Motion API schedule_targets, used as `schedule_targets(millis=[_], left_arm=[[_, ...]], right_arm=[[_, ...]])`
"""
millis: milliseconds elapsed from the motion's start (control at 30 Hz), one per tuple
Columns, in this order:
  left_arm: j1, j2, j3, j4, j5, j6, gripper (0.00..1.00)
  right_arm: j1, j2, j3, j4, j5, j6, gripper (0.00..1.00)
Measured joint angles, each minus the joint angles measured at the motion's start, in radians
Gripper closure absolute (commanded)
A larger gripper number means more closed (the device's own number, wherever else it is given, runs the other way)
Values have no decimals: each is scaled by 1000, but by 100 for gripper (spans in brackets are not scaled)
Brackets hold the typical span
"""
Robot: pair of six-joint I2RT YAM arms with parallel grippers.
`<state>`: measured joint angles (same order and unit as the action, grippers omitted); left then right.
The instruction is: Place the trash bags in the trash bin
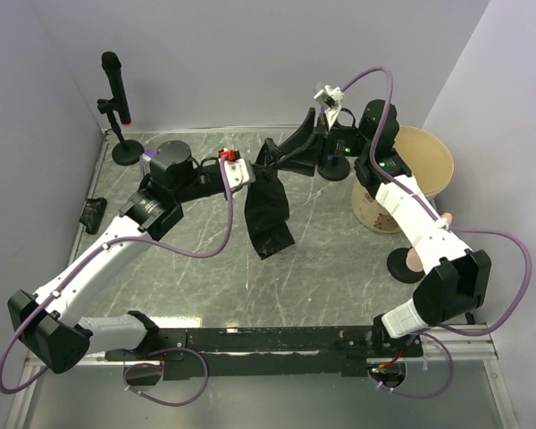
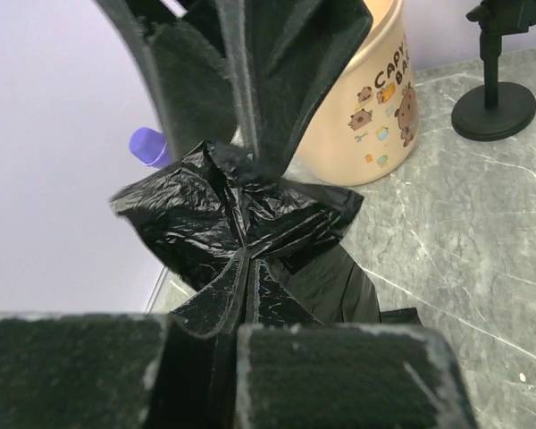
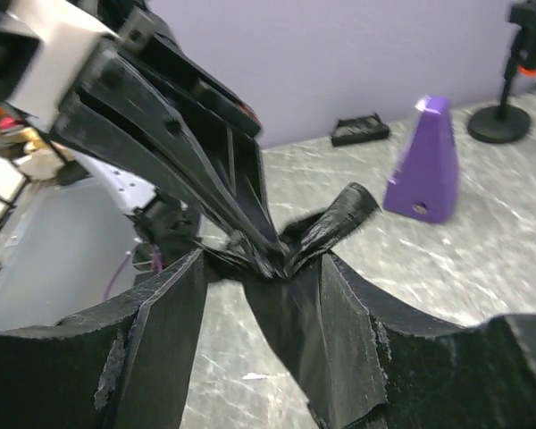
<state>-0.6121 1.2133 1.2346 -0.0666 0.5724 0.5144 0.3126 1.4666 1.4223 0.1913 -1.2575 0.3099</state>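
Barely begun: the left tool (image 2: pixel 241 332) clamps the top of a trash bag (image 1: pixel 268 214), which dangles beneath it. The right tool (image 3: pixel 261 261), fingers apart, straddles that top. The trash bin (image 1: pixel 431 147), well beyond it, shows no bag inside.

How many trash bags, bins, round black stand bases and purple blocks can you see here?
Trash bags: 1
Bins: 1
Round black stand bases: 3
Purple blocks: 1
Total: 6
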Motion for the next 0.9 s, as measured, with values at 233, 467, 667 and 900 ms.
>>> schedule_targets(millis=[233, 467, 667, 900], left_arm=[[-16, 8, 0, 5, -2, -1, 99], [-24, 5, -2, 44, -23, -2, 99], [-25, -7, -17, 66, -41, 0, 99], [-27, -8, -18, 72, -44, 0, 99]], right_arm=[[23, 26, 4, 78, -19, 62, 52], [30, 26, 5, 57, -14, 39, 41], [27, 23, 5, 17, -10, -3, 68], [27, 22, 5, 9, -3, -19, 100]])
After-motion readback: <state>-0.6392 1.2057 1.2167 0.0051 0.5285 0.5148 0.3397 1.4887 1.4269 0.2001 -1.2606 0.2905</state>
